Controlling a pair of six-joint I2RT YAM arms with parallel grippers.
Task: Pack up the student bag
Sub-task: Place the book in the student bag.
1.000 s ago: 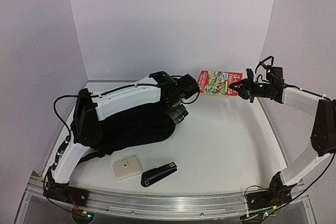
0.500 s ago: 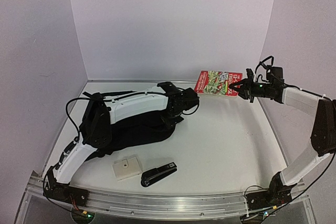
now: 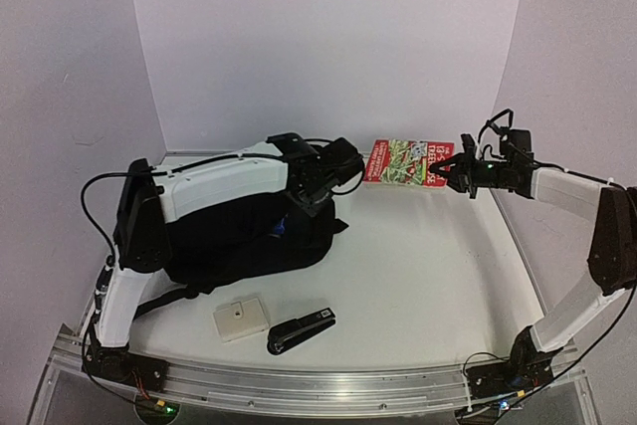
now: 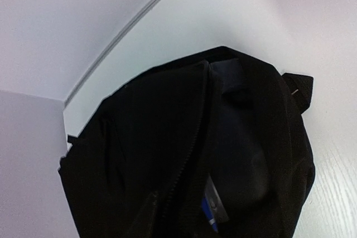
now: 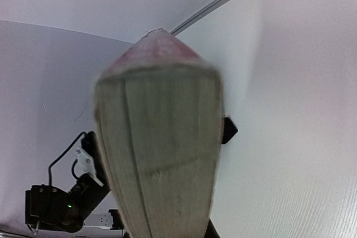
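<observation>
The student bag [image 3: 229, 246], black and soft, lies at the left of the table under my left arm. My left gripper [image 3: 311, 196] sits at the rim of its mouth, shut on the fabric, and that rim is drawn up. In the left wrist view the student bag [image 4: 145, 154] gapes along its zipper; something blue shows inside, and my own fingers are lost against the black. My right gripper [image 3: 450, 168] is shut on a red picture book [image 3: 403, 161], held in the air at the back right. The book [image 5: 162, 154] fills the right wrist view, one fingertip [image 5: 227, 130] beside it.
A black stapler [image 3: 301, 330] and a small beige pad [image 3: 242, 318] lie near the front edge, below the bag. A metal rail [image 3: 318, 385] runs along the front. White walls close the back and both sides.
My left arm rose and drew back to the left, its gripper closed at the bag's mouth, and the bag's rim lifted. The right gripper carried the book slightly left.
</observation>
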